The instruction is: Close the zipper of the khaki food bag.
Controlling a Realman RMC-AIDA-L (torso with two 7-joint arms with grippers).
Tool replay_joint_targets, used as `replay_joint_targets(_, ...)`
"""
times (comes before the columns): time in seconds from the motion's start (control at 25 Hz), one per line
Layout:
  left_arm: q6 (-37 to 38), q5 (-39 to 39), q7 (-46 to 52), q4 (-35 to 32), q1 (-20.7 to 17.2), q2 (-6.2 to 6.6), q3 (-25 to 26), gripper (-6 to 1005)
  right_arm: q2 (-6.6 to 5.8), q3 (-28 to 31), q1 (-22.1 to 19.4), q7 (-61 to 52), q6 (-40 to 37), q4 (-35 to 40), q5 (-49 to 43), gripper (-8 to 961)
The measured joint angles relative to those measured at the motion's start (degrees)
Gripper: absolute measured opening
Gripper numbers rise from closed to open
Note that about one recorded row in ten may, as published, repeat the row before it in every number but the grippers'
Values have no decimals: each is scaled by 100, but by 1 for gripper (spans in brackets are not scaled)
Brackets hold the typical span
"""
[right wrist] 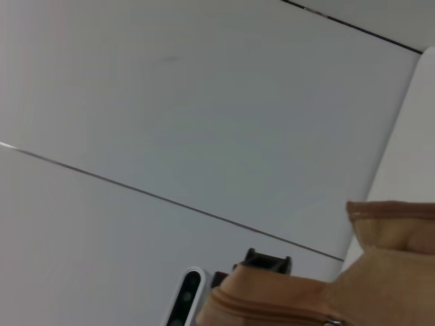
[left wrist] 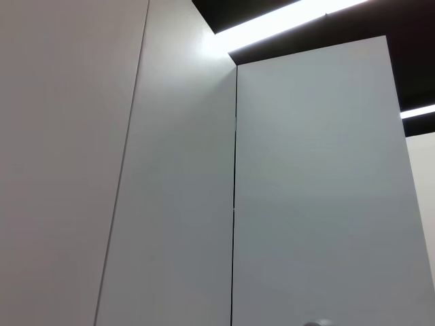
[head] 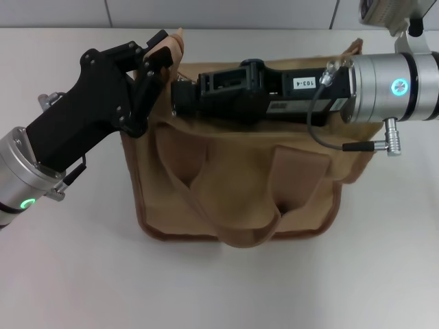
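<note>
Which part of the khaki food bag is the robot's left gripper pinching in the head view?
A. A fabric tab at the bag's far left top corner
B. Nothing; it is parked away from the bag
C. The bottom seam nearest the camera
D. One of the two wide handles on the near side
A: the left gripper is closed on a tan tab at the far left top corner of the khaki food bag, well away from the handles.

Zipper along the top of the khaki food bag [head: 233, 185] mostly hidden in head view — right arm's black body lies over it. Right claw [head: 180, 98] fingertips just right of the left claw [head: 161, 58] at the bag's top opening, grip unclear. Pull tab not visible there. Left wrist view shows wall panels [left wrist: 306, 204], ceiling and lights. Right wrist view cuts the bag off at the frame edge — only a fabric strip shows.
</note>
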State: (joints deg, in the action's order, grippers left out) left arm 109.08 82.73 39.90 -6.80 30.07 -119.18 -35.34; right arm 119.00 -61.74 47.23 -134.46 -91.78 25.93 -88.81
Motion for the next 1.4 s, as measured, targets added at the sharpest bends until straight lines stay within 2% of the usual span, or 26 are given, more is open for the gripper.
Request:
replay_joint_targets(0.32, 17, 2, 0, 8, 7, 0, 1, 49, 5, 0, -78, 58, 36, 14, -71, 326)
replay_joint_targets(0.88, -40, 28, -2, 93, 52, 0, 0, 52, 14, 11, 161, 541, -68, -101, -148, 350)
replay_joint_targets(1.16, 48, 16, 5, 94, 38, 0, 60, 53, -4, 56, 103, 525, -20, -234, -188, 365)
replay_joint_targets(1.32, 286, 17, 198, 68, 111, 0, 31, 54, -2, 78, 51, 488, -188, -200, -139, 511)
replay_joint_targets(1.4, 285, 19, 211, 70, 136, 1, 23, 54, -5, 80, 40, 491, -186, -202, -133, 519)
